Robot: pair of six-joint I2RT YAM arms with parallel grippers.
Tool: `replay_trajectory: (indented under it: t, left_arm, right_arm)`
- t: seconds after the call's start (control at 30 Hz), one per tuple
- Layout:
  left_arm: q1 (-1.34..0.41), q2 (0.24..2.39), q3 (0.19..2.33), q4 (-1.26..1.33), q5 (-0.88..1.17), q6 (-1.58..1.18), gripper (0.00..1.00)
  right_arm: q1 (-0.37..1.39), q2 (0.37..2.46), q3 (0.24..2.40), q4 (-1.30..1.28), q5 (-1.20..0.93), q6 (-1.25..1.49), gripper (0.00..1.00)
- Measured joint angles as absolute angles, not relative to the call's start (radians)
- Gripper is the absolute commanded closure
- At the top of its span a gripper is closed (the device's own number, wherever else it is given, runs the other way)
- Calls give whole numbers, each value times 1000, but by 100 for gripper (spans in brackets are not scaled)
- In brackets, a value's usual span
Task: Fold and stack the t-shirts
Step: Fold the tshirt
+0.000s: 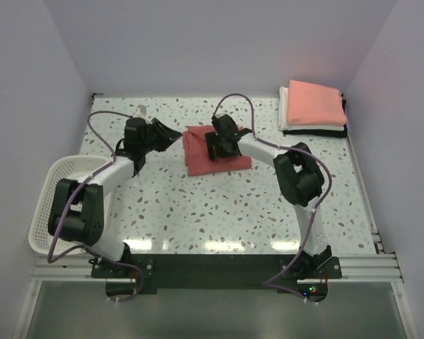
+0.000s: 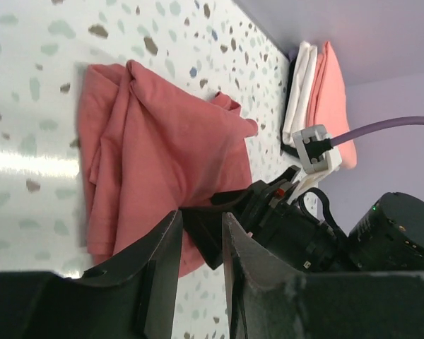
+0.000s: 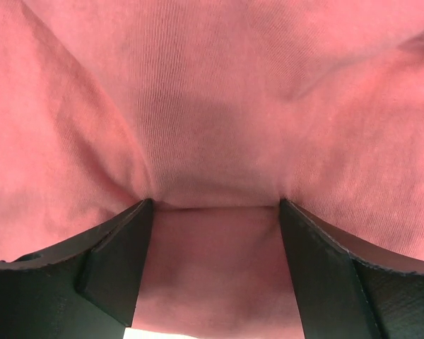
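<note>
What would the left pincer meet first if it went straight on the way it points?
Most likely the near edge of the brick-red t-shirt, just ahead of the left pincer. If it passes above the cloth, the right pincer on the shirt comes next; height is unclear.

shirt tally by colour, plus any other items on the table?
Brick-red shirt: 1
Salmon-pink shirt: 1
White shirt: 1
Black shirt: 1
White mesh basket: 1
Total: 5 (4 shirts, 1 basket)
</note>
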State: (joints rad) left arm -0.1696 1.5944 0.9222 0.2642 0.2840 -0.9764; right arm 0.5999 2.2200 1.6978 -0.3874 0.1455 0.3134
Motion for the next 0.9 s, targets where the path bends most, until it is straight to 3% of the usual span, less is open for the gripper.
replay_trajectory:
  t: [0.27, 0.43, 0.6, 0.9]
  left_arm:
    - [-321, 1382, 708, 139, 173, -933, 67]
    - [-418, 1323, 637, 63, 133, -883, 66]
    - [-453, 1323, 640, 32, 121, -817, 64]
    - [-532, 1455, 818, -40, 110, -686, 60]
  right_arm:
    - [672, 1816, 1116, -295, 150, 365, 23]
    - [754, 1599, 882, -307, 137, 440, 21]
    - [809, 1457, 812, -362, 139, 517, 14]
    - [647, 1336, 900, -403, 218, 547, 19]
